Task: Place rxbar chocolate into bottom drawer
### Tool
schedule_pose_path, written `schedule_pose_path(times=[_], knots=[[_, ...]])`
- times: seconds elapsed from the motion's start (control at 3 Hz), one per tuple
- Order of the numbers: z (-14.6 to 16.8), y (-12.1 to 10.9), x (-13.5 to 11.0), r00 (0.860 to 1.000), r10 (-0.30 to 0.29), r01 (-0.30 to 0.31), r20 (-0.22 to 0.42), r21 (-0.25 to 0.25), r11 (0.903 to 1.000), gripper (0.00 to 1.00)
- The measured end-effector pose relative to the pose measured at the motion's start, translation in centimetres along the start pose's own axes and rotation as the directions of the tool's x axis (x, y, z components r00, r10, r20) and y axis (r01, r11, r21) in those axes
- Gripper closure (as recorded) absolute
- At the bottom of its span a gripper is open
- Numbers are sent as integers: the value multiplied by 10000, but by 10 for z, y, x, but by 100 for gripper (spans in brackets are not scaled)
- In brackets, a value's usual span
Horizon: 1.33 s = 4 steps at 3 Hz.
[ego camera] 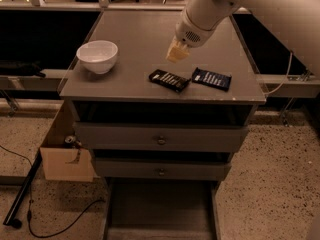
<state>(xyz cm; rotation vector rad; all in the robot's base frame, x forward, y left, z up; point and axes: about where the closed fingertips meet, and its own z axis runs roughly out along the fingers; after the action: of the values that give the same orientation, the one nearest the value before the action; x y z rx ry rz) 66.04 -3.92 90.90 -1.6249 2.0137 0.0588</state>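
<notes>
The rxbar chocolate, a dark bar with pale lettering, lies flat on the grey cabinet top near its front edge. My gripper hangs just above and behind the bar. It is partly open and empty and does not touch the bar. The bottom drawer is pulled out at the cabinet's foot, and its flat floor is bare.
A navy blue wrapped bar lies just right of the chocolate bar. A white bowl stands at the top's left. The two upper drawers are shut. A cardboard box and a cable are on the floor at left.
</notes>
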Motion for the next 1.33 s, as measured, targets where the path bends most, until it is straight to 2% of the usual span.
schedule_pose_path(times=[1.0, 1.33], knots=[[3, 1, 2, 10000, 54, -54, -25, -6, 10000, 14], [18, 5, 9, 9995, 291, -293, -92, -157, 9994, 0]])
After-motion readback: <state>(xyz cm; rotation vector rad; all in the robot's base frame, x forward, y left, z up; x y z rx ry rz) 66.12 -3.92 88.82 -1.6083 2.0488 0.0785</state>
